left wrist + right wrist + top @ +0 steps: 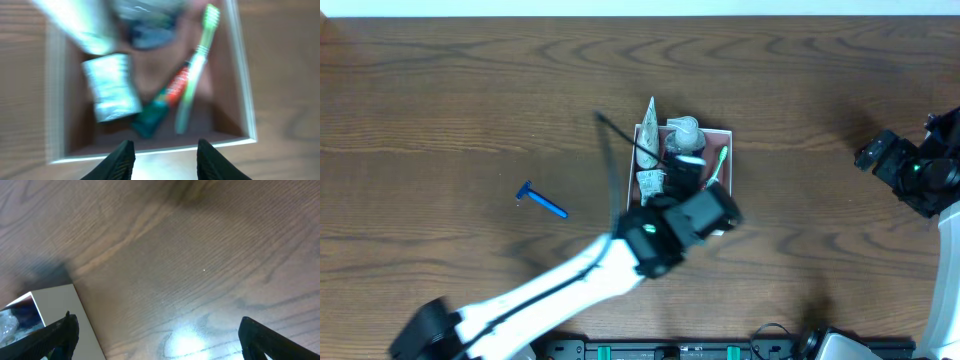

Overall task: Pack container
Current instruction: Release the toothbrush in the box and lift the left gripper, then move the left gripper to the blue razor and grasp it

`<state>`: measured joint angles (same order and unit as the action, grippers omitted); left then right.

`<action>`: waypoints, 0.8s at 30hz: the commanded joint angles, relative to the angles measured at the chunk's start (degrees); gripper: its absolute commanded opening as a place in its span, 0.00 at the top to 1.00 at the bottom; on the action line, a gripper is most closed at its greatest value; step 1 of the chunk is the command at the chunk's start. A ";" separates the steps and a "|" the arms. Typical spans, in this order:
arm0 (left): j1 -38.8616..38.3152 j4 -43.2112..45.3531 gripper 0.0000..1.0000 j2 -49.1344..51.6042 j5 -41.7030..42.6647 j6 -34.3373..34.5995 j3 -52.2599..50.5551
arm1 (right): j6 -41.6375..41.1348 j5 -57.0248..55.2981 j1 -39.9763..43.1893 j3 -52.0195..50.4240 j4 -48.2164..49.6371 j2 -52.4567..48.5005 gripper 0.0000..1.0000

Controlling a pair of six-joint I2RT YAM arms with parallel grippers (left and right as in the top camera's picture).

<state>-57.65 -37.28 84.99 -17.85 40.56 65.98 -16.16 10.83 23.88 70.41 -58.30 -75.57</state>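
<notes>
left wrist view: the left gripper (165,159) hangs right over the near wall of the container (245,100), jaws parted about halfway with nothing between them. inside the box lie a green toothbrush (195,70) angled along the right side, a red-and-teal toothpaste tube (165,100) just beside it, and a white packet (111,87) to the left. the far end is too blurred to name what sits there.

from overhead, the container sits mid-table and the left arm reaches in from the bottom left, partly covering the box's near edge. the right gripper (159,330) is well off at the right edge of the table (440,100), jaws spread wide and holding nothing.

my read: this is the drop-off end of a packing step, with empty fingers over a box that is already well stocked. one thing lies outside it, a blue razor (542,201) flat on the wood, well to the left of the container.

the next move looks like the left arm's, since the razor is on its side. it calls for lifting clear of the rim without nudging the wall, swinging left and lining the fingers across the thin handle. the handle lies low and flat, so the fingers will need to get right down to the wood.
</notes>
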 commanded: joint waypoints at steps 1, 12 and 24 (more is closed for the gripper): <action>5.99 -5.42 0.59 -6.27 -0.92 3.58 0.70 | -0.55 -0.09 0.33 0.50 0.00 0.76 0.01; 32.98 -13.68 0.58 -5.99 -0.83 14.05 -2.32 | -0.55 -0.09 0.33 0.50 0.00 0.76 0.01; 48.85 -13.16 0.57 9.05 8.68 16.09 -4.07 | -0.55 -0.09 0.33 0.50 0.00 0.76 0.01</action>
<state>-10.17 -50.41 90.65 -11.77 55.59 62.17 -16.14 10.83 23.88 70.41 -58.28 -75.57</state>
